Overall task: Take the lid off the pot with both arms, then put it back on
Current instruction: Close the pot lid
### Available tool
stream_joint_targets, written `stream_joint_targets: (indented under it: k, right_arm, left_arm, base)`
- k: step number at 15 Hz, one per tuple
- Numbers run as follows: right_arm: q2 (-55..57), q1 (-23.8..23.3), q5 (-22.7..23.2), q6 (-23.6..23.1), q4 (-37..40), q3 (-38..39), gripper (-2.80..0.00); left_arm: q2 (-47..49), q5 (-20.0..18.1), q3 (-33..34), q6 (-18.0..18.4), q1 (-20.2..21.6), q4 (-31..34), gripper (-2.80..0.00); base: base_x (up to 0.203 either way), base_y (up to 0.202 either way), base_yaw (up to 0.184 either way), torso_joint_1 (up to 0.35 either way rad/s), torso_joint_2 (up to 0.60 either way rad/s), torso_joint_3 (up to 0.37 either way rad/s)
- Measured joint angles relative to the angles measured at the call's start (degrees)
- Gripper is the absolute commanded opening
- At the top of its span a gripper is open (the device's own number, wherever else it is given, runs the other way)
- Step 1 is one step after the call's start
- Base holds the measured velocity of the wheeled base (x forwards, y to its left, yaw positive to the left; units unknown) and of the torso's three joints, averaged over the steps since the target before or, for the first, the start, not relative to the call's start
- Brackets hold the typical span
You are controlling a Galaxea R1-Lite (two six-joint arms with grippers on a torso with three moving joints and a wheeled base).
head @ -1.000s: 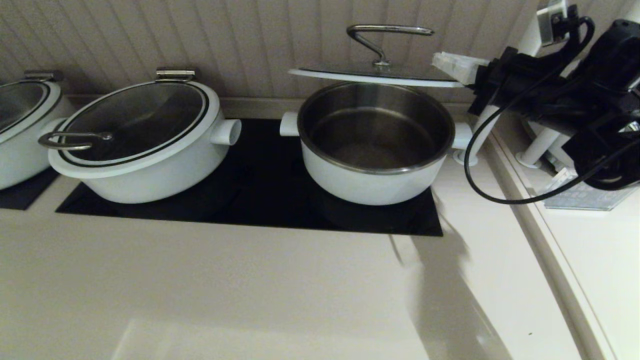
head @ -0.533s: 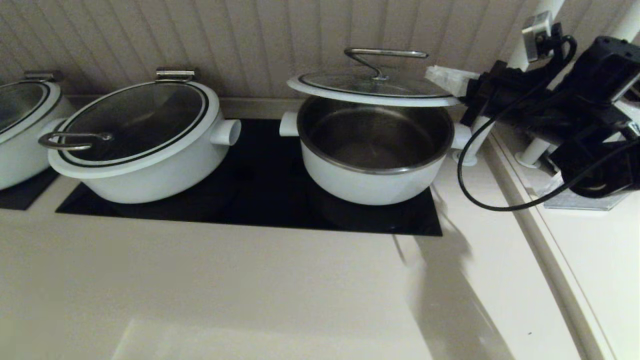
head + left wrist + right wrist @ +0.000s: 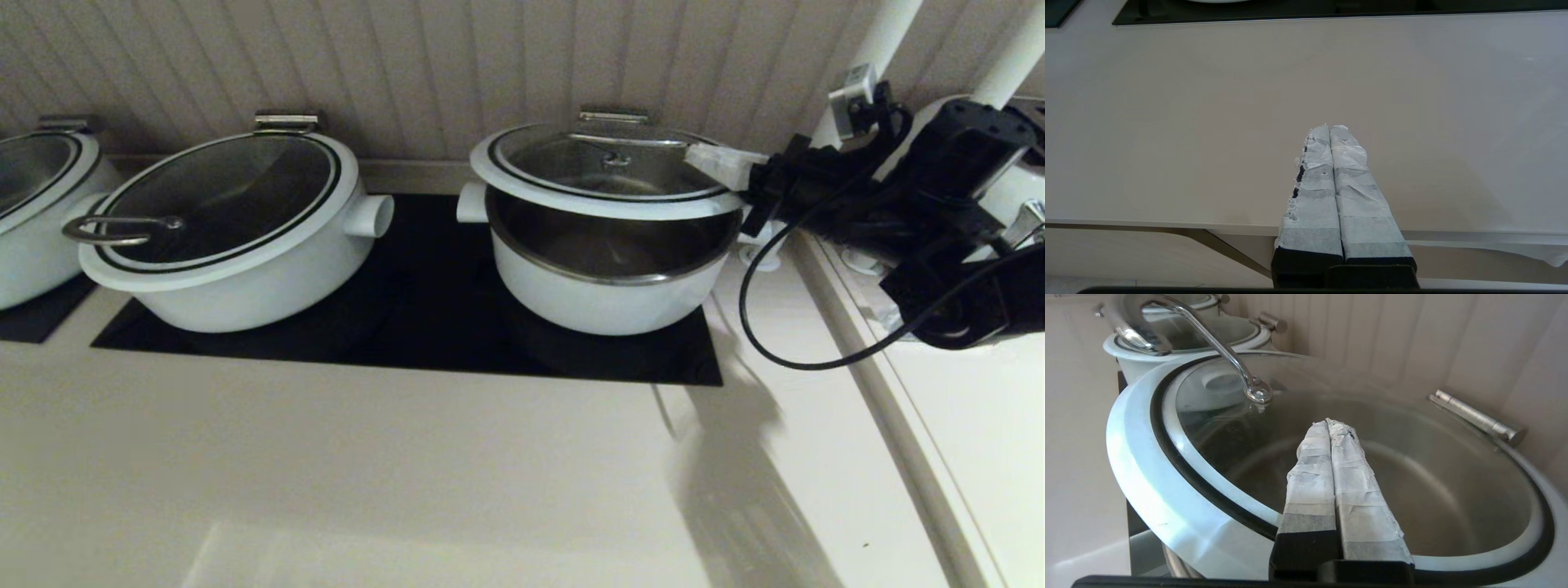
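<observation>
Along the table's (image 3: 408,474) far edge, from the left corner, stands a lidded pot cut off by the view, then an oval pot (image 3: 245,278) with its lid on, both on black hobs (image 3: 424,327). The left gripper (image 3: 1329,128) hangs over the near edge in front of these. Its jaws are pressed flat together, holding nothing, and they point across bare table towards the hobs. It looks parked and takes no share in the work.

Further right on the same hob sits the pot (image 3: 604,302). The lid (image 3: 522,184) is over it but not seated. Its back meets the hinge (image 3: 612,116) by the wall, while its front rim rides above the pot's steel rim, leaving a gap that shows the inside.

The right gripper (image 3: 718,163) reaches in from the right edge. Its jaws are closed on each other, gripping nothing, and they lie across the lid's right rim over the glass, short of the handle (image 3: 1249,390). I cannot tell whether they bear on the glass.

I judge the lid is tilted because the hinge guides it, so only the front has to come down. The wall sits close behind the pot and a raised ledge (image 3: 980,449) flanks the right side. The free room is towards the near edge.
</observation>
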Motion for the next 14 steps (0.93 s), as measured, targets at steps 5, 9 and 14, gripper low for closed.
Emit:
stream_joint_targets:
  k: [5,9,14]
  right_arm:
    - [0.43,0.00,0.00,-0.53,-2.32,2.73,-2.80]
    - [0.68,-0.07,-0.06,-0.48,-4.77,5.96,-2.80]
    - [1.59,-0.07,-0.02,-0.47,-5.51,6.66,-2.80]
  left_arm:
    - [0.00,-0.01,0.00,-0.02,0.00,0.00,-2.80]
    - [0.00,-0.03,0.00,0.00,0.01,0.00,-2.80]
    - [0.00,0.02,0.00,-0.02,0.00,0.00,-2.80]
  base:
    - [0.000,0.000,0.000,0.000,0.00,0.000]
    - [0.000,0.000,0.000,0.000,0.00,0.000]
    - [0.000,0.000,0.000,0.000,0.00,0.000]
